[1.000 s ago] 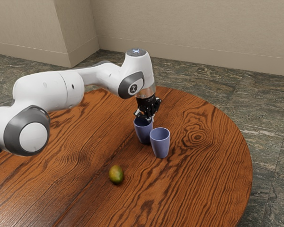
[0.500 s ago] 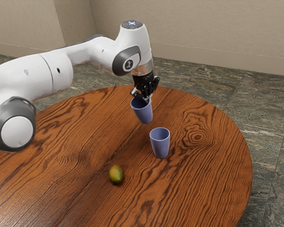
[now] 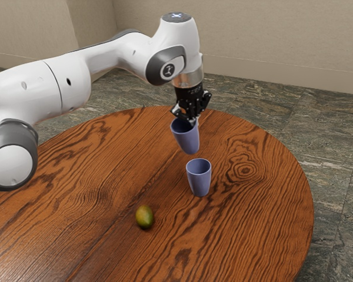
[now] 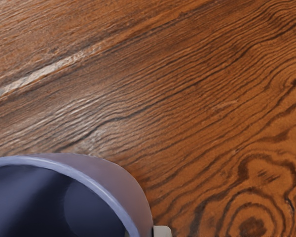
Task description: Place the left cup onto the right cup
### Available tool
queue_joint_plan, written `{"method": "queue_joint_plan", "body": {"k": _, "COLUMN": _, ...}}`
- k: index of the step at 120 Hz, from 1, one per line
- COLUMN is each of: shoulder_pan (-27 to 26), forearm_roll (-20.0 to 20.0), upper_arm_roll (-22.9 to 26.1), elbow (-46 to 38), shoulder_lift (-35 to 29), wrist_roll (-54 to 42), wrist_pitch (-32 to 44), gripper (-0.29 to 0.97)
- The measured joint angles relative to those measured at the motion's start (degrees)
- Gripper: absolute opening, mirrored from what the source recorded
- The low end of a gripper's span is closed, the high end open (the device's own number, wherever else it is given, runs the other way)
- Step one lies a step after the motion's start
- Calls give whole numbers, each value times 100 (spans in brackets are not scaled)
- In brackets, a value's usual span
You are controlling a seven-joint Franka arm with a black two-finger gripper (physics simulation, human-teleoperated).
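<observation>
Nearer over the standing cup (image 3: 198,176) than before: the lifted cup (image 3: 186,138), rim pinched by the end effector (image 3: 189,121).

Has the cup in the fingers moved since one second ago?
Yes. The held cup has risen off the table and shifted toward the exterior view's right, closer to above the standing cup, which stayed put.

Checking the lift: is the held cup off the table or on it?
Off the table: the held cup hangs in the claw, higher than the standing cup.
</observation>
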State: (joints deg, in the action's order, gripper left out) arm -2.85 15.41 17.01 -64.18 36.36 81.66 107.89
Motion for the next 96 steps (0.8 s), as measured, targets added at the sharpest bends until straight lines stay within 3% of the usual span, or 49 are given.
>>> {"method": "queue_joint_plan", "body": {"k": 96, "shoulder_pan": -84, "forearm_roll": -37, "upper_arm_roll": 197, "elbow": -79, "shoulder_lift": 67, "wrist_roll": 20, "wrist_pitch": -356, "gripper": -10}}
